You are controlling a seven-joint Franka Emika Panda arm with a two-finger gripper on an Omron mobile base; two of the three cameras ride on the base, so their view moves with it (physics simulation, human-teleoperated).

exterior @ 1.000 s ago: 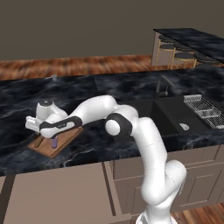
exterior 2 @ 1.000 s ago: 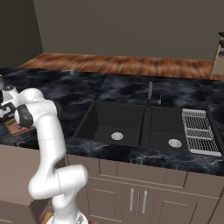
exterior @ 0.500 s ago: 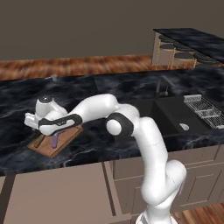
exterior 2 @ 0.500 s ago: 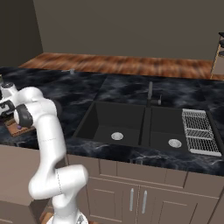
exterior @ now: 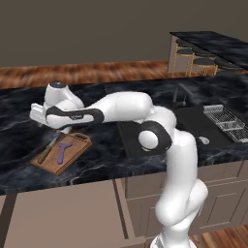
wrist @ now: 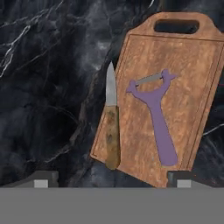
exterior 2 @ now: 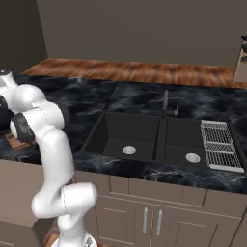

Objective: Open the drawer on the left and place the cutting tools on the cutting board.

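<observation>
- Brown wood is what the cutting board [wrist: 168,100] is made of, and it lies flat on the black marble bench [exterior: 101,155], at the left end.
- The purple peeler [wrist: 157,118] lies in the middle of the board.
- The knife [wrist: 111,120] lies along the board's edge. In the hand view it may hang a little over that edge.
- Both tools lie long-ways the same way as the board, side by side but not touching.
- The fingers [wrist: 109,179] are spread wide and hold nothing. They hang right above the board, and the tools lie straight under them, between the two tips.
- My guess is that the job is nearly done, and the arm only needs to lift away.
- A black sink [exterior 2: 144,137] is set in the bench, well apart to the right.
- A wood floor [exterior 2: 140,72] is on the far side of the bench.
</observation>
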